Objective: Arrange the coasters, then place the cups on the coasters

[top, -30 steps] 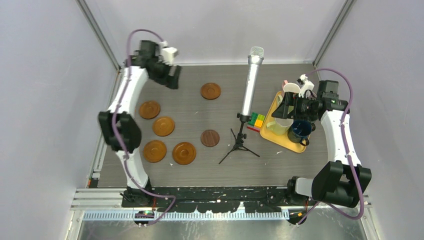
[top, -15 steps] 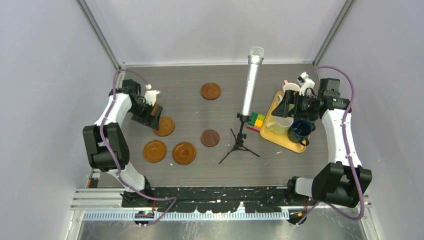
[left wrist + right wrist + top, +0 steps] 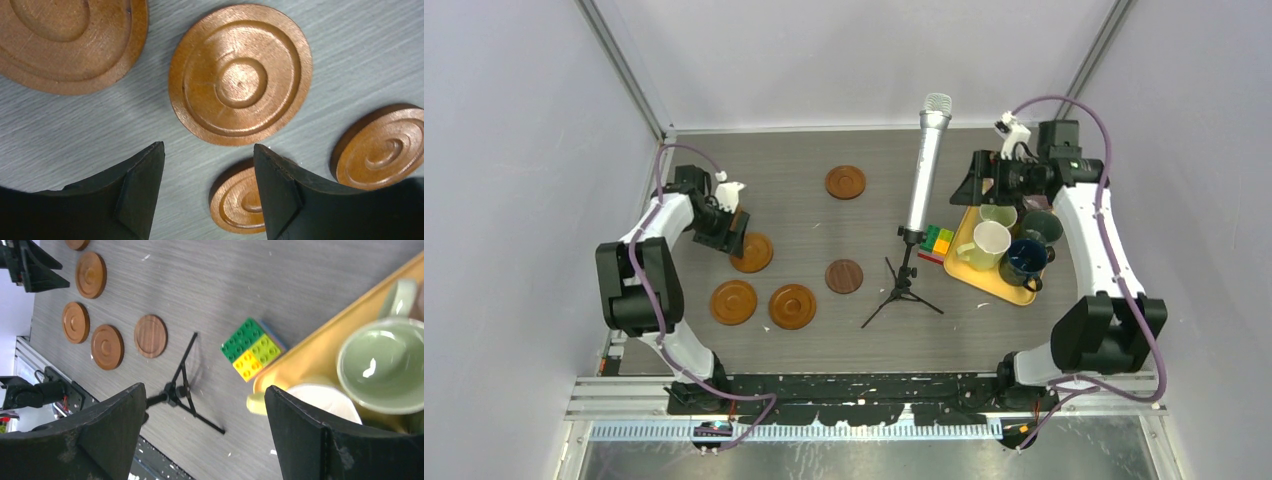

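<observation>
Six coasters show in the top view: five orange-brown ones point(image 3: 845, 181) point(image 3: 752, 252) point(image 3: 733, 301) point(image 3: 792, 306) and a darker one point(image 3: 844, 276). My left gripper point(image 3: 730, 233) hangs low over the left group, just left of one coaster. In the left wrist view its open jaws point(image 3: 208, 165) frame part of a coaster, with more coasters point(image 3: 240, 75) point(image 3: 240, 210) beyond. Cups stand on the yellow tray point(image 3: 972, 270): cream point(image 3: 989, 242), pale green point(image 3: 999, 214), dark blue point(image 3: 1024, 260), dark grey-green point(image 3: 1042, 226). My right gripper point(image 3: 976, 185) is open and empty above the tray's far end.
A silver microphone point(image 3: 924, 170) on a black tripod point(image 3: 902, 290) stands mid-table. A green-and-yellow block point(image 3: 939, 240) lies against the tray's left edge. Grey walls close in on the left, back and right.
My left arm swung from the back-left corner down onto the left coasters, its jaws narrowing. My right gripper drew back toward the rear of the tray, uncovering the cups.
</observation>
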Tool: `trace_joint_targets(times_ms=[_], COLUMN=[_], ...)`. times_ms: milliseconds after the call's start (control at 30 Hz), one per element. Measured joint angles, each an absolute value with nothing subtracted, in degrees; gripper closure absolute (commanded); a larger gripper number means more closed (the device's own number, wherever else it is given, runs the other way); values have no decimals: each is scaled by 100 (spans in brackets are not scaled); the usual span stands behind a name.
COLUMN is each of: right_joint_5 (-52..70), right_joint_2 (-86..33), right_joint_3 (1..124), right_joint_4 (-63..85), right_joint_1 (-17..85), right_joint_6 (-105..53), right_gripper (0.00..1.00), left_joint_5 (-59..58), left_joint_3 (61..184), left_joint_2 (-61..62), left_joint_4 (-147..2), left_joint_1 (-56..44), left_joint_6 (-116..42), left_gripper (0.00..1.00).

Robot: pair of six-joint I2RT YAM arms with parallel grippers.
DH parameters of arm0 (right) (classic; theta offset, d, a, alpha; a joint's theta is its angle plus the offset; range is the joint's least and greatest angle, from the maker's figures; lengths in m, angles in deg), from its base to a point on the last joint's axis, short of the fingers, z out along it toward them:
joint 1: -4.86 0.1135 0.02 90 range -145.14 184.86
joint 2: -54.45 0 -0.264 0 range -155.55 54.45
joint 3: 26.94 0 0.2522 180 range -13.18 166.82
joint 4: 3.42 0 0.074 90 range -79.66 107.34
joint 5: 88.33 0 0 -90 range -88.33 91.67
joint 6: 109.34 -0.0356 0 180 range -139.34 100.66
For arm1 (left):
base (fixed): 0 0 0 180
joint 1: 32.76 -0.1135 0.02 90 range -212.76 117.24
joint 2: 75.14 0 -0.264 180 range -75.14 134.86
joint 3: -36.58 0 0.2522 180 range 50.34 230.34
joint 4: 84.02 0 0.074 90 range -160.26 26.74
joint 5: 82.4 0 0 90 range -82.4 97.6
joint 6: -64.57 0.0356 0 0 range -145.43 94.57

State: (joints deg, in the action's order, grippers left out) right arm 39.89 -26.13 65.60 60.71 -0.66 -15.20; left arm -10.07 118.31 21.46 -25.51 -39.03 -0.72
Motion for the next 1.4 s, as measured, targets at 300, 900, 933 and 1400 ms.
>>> trace_joint_targets(times_ms=[300, 900, 933, 1400], right_joint_5=[3604, 3469, 3460, 3429], right_joint_2=[-3928, -4134, -4105, -3911], right_joint_3=[7620, 7135, 7094, 6919], right_joint_4=[5697, 5249, 5245, 5193], right_joint_1=[800, 887, 887, 887], right_joint_6=[-1924, -2287, -2278, -2245], right_gripper=[12, 13, 13, 13], left_joint_5=[-887, -321, -277, 206], left_joint_3=[11859, 13907, 14147, 17194], left_joint_2=[2797, 4355, 4502, 6305], left_joint_4=[-2959, -2990, -2985, -2666], left_joint_1=[-3785, -2591, -2519, -2265], left_joint_6=[-457, -1183, -1222, -1919], left_gripper=[45, 64, 64, 66])
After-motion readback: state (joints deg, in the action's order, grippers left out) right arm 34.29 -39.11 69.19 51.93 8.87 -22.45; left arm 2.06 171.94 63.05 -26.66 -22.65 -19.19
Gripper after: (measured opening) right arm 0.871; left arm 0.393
